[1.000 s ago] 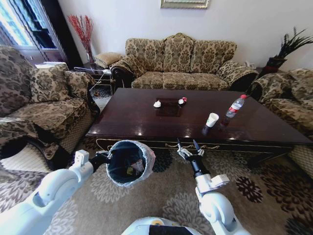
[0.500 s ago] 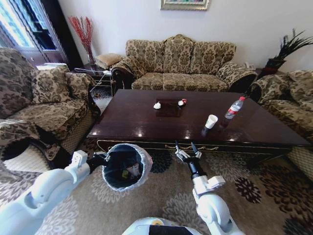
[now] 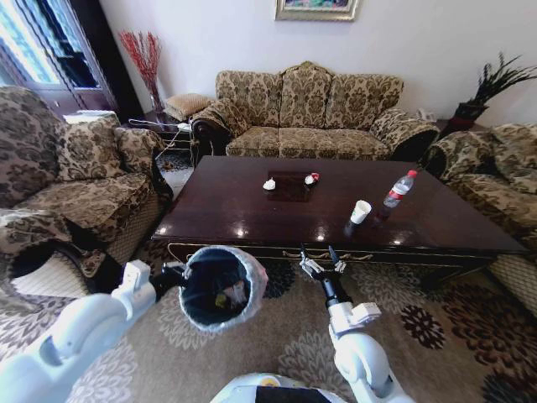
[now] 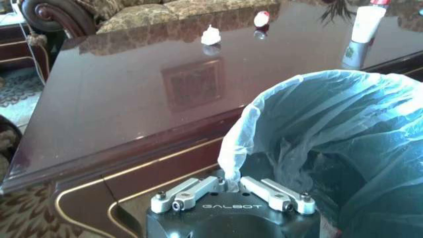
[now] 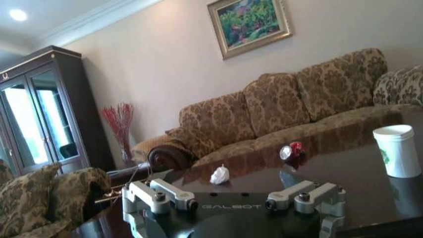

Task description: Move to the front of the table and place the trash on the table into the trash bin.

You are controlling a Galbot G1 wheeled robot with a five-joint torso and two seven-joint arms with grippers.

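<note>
Dark glossy table (image 3: pixel 252 210), gilt-trimmed near edge. Far centre: crumpled white paper (image 3: pixel 269 183), red-and-white scrap (image 3: pixel 311 178) just right. Right side: white paper cup (image 3: pixel 360 211), red-capped bottle (image 3: pixel 398 189) beyond it.

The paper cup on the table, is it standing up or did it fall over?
Standing up. The white paper cup sits upright on the coffee table with its open mouth facing up, beside the water bottle.

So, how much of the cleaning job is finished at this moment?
Some scraps lie inside the trash bin, which the left gripper holds by its rim. The open right gripper hovers empty before the table. Crumpled paper, red-and-white scrap, cup and bottle remain.
</note>
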